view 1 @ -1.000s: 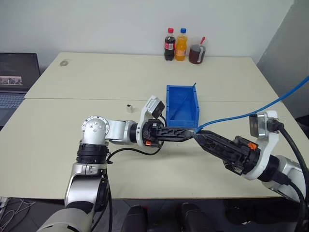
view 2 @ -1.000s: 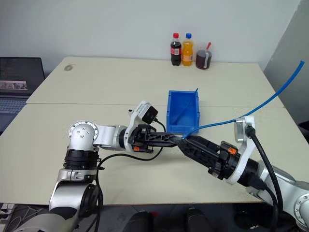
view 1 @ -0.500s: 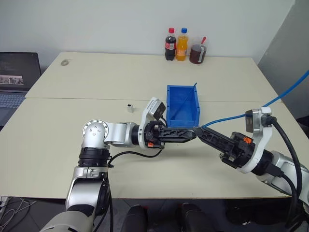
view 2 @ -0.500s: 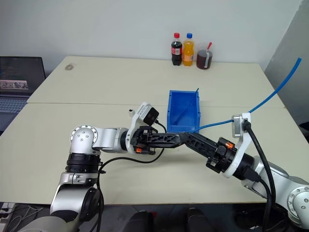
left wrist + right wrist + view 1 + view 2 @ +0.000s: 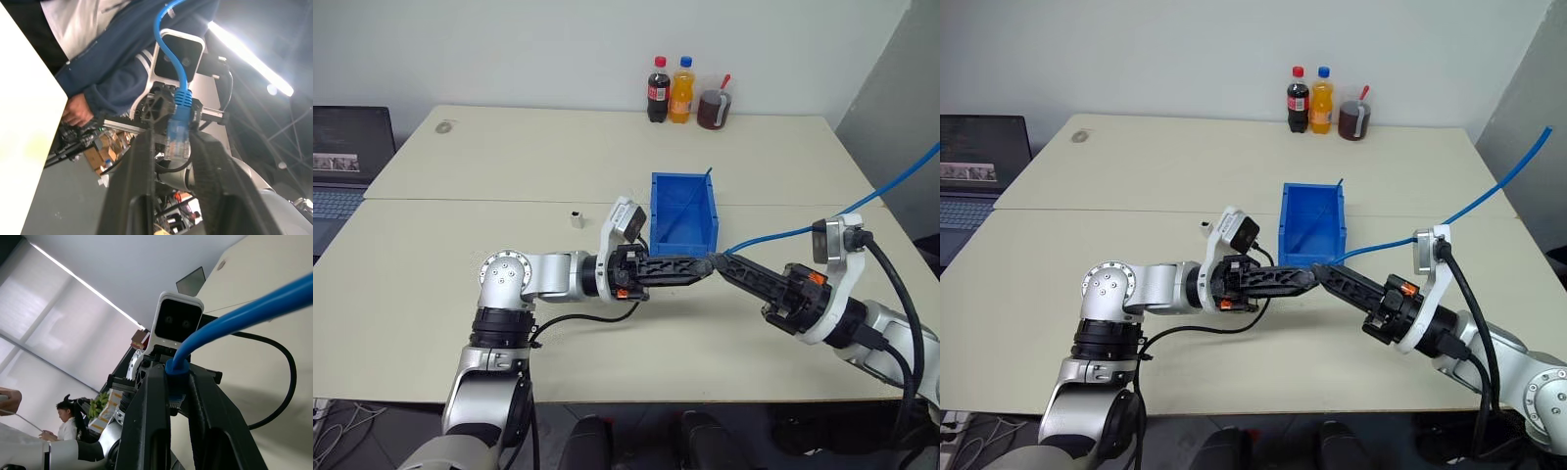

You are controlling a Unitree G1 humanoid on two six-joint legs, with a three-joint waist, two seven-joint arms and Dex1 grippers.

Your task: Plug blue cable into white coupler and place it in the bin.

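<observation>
Both arms meet tip to tip above the pale surface (image 5: 431,294), just in front of the bin (image 5: 683,208). The right gripper (image 5: 717,263) has its fingers (image 5: 146,431) pressed in on the blue cable (image 5: 783,233) just behind the plug: in the right wrist view the cord's boot sits squeezed between the two black fingers, with the cord running up and away past them. The left gripper (image 5: 705,266) reaches in from the other side; its fingers (image 5: 134,191) stand slightly parted on either side of the clear plug (image 5: 177,139), and I cannot tell whether they actually pinch it or only flank it. From the fingertips the cable climbs off toward the right edge of the surface and out of sight.

The white coupler (image 5: 576,217) stands alone on the surface, well to the left of the fingers and beyond the left forearm, touching nothing. The bin lies just beyond the meeting fingertips, with a thin blue rod (image 5: 690,201) leaning inside it. Three drinks (image 5: 683,93) stand at the far edge.
</observation>
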